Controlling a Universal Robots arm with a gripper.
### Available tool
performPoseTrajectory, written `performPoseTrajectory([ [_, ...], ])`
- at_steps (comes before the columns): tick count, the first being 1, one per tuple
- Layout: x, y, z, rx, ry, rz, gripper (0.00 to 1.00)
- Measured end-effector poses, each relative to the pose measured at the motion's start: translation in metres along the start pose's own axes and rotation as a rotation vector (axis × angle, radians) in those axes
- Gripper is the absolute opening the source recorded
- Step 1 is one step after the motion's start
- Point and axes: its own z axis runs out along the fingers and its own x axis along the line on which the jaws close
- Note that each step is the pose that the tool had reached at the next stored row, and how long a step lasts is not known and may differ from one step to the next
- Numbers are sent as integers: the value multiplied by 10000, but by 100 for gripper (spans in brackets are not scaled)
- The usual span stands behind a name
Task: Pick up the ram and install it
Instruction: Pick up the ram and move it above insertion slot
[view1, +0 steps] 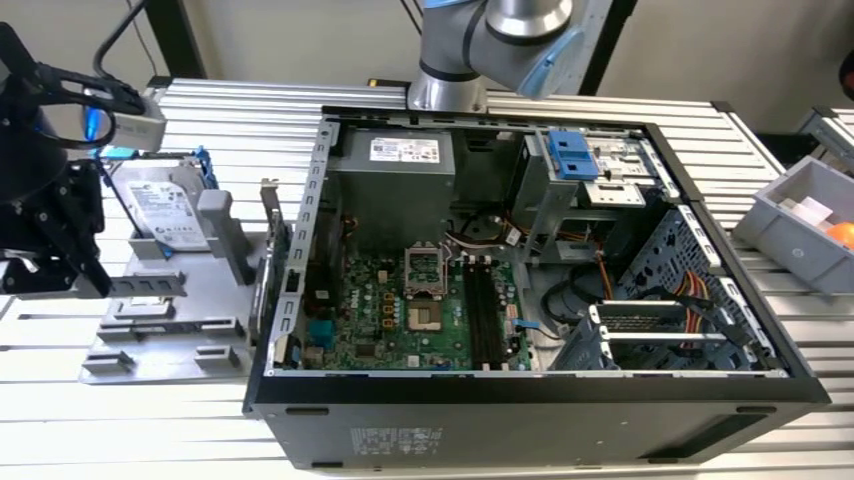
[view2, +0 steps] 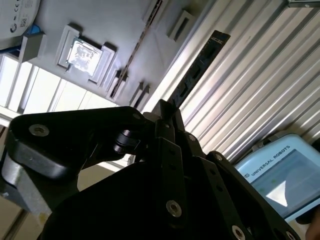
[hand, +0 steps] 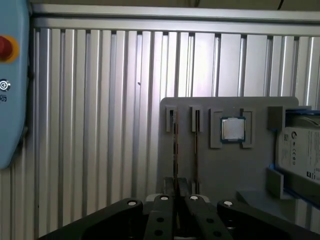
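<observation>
Where the black gripper (view2: 165, 114) ends in the second wrist view, you see its two fingers pressed together on the ram (view2: 200, 65), gripping it near its middle. The ram is a long, thin, narrow stick, very dark against the bright metal and seen almost edge-on. A row of flat black chips lines its face, and its far end is cut square. One half of it points out from the fingertips, and that far end shows against the ribbed aluminium table (view2: 250, 75), just beside the grey holder tray (view2: 100, 20). The stick is fully clear of the tray.

In the first wrist view the ram is a thin dark line running from the fingertips toward a narrow slot in the tray. Near that slot sits a small square silver processor chip (hand: 233, 129), and at the tray's edge lies a silver hard drive (hand: 300, 150) in a blue-edged bracket.

In the exterior view your gripper hangs over the tray at the exterior view's left, well apart from the open computer case (view1: 534, 400) in the middle. Inside the case the green motherboard (view1: 387, 310) lies flat, with its long black memory slots (view1: 483, 310) beside the processor socket (view1: 427, 270).
</observation>
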Motion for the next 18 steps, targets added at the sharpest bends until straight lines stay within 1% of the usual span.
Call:
performPoseTrajectory([
  [7, 3, 1, -100, 7, 9, 0, 0],
  [11, 4, 2, -146, 13, 10, 1, 0],
  [18, 6, 2, -219, 12, 41, 0, 0],
])
